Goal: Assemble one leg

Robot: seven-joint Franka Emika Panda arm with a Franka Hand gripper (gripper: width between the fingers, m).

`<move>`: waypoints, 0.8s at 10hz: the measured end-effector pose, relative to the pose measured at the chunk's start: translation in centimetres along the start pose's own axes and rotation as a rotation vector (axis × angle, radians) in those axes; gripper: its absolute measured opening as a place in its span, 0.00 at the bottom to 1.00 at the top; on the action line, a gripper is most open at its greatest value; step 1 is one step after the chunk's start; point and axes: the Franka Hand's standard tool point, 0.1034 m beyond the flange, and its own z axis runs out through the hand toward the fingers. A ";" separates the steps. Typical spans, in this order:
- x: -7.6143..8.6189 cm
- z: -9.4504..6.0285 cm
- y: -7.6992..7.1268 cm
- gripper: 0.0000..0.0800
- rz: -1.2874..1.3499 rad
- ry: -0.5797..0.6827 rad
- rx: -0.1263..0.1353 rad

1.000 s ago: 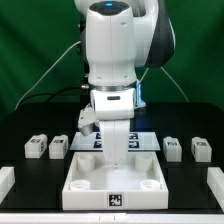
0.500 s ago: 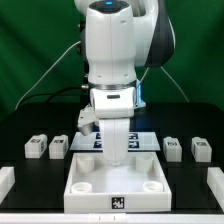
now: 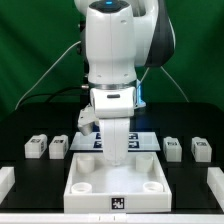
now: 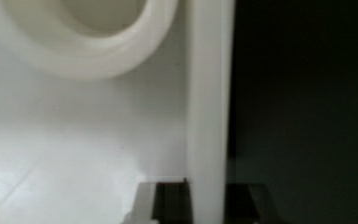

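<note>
Four small white legs with marker tags lie on the black table, two at the exterior view's left (image 3: 37, 147) (image 3: 59, 148) and two at its right (image 3: 172, 147) (image 3: 202, 150). The large white tray (image 3: 115, 187) sits in front of the arm. My gripper (image 3: 118, 153) is lowered onto the tray's far rim. In the wrist view the two dark fingers (image 4: 172, 200) stand on either side of the upright rim wall (image 4: 210, 110), pressed against it. A round corner socket (image 4: 105, 40) shows beside the wall. No leg is held.
The marker board (image 3: 150, 140) lies behind the tray, partly hidden by the arm. White blocks stand at the table's front left (image 3: 5, 180) and front right (image 3: 215, 180) edges. A green backdrop closes the rear.
</note>
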 end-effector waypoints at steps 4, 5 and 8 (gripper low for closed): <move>7.5 0.3 4.5 0.08 0.020 0.047 -0.006; 7.9 0.5 4.6 0.08 0.020 0.051 0.008; 7.9 0.5 4.7 0.08 0.024 0.051 0.011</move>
